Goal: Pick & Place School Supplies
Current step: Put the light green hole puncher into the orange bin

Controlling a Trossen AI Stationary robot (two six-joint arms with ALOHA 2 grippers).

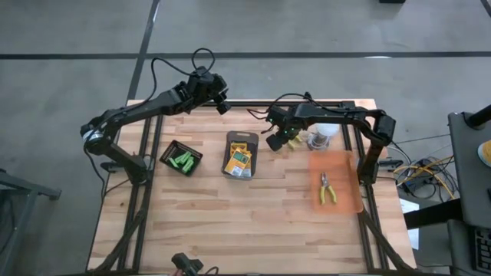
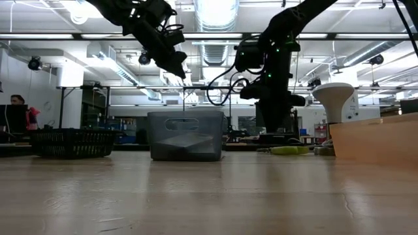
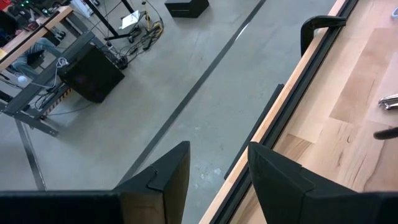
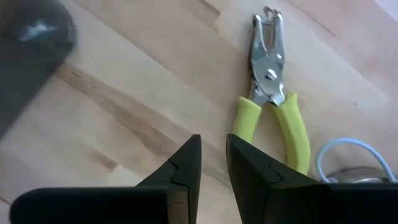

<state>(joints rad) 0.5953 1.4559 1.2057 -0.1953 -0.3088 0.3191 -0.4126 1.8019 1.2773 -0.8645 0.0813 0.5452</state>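
A pair of pliers [image 4: 273,93] with yellow-green handles lies flat on the wooden table, just beyond my right gripper [image 4: 213,163]. That gripper [image 1: 278,140] points down above the table with a narrow gap between its fingers and nothing in it. A second pair of pliers [image 1: 327,189] lies in the orange bin [image 1: 344,201]. Yellow-and-green crayon boxes [image 1: 239,159] lie in the grey tray [image 1: 240,138]. Green sticks [image 1: 182,161] lie in the black tray [image 1: 170,149]. My left gripper [image 1: 221,103] hangs open over the table's far edge, holding nothing.
A clear jar with a white lid [image 1: 322,136] stands right of my right gripper, close to the pliers. The black frame rail [image 3: 292,118] runs along the table's far edge under my left gripper. Bare wood lies toward the near edge.
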